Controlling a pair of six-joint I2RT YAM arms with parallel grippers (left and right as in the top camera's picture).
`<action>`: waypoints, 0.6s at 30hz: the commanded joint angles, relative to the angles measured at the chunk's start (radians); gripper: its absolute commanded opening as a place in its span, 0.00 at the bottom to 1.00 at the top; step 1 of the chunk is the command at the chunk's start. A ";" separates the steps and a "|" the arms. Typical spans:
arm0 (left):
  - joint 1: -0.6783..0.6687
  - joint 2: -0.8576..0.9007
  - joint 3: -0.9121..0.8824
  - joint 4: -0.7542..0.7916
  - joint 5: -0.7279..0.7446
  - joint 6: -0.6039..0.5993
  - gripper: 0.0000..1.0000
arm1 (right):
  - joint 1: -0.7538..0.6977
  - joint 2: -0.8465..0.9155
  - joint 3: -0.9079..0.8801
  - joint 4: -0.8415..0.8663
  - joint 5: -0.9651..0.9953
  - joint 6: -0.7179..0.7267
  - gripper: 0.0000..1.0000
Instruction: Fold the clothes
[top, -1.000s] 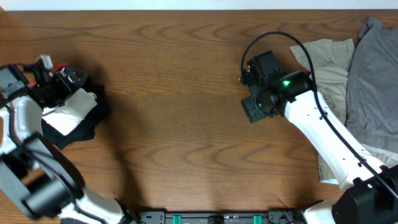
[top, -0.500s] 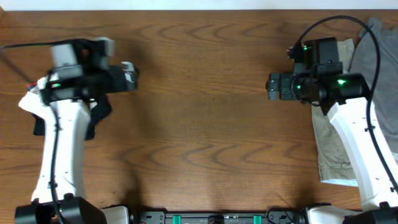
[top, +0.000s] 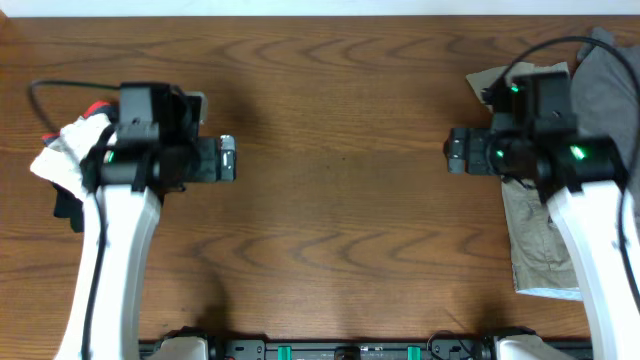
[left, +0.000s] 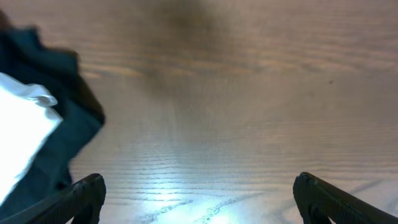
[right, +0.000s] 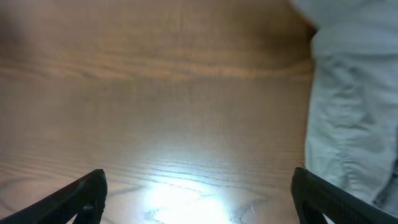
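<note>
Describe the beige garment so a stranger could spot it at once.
Look at the right end of the wooden table, beneath the right arm. The beige garment is the pale, crumpled one nearer the table's middle; the grey garment beside it is darker.

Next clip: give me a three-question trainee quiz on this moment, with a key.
1. True or false: the left gripper and the right gripper are both open and empty.
2. Which garment lies nearest the right gripper? A) beige garment B) striped towel C) red sock
3. Fill in: the white garment on the far left touches a ____ one.
Key: 1 true; 2 A; 3 black garment.
</note>
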 joint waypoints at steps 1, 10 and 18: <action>-0.001 -0.154 -0.066 0.025 0.008 -0.001 0.98 | 0.002 -0.143 -0.047 0.001 0.042 0.025 0.93; -0.001 -0.579 -0.362 0.159 0.044 -0.023 0.98 | 0.114 -0.573 -0.388 0.102 0.168 0.150 0.99; -0.001 -0.654 -0.382 0.121 0.044 -0.024 0.98 | 0.114 -0.757 -0.539 0.007 0.168 0.313 0.99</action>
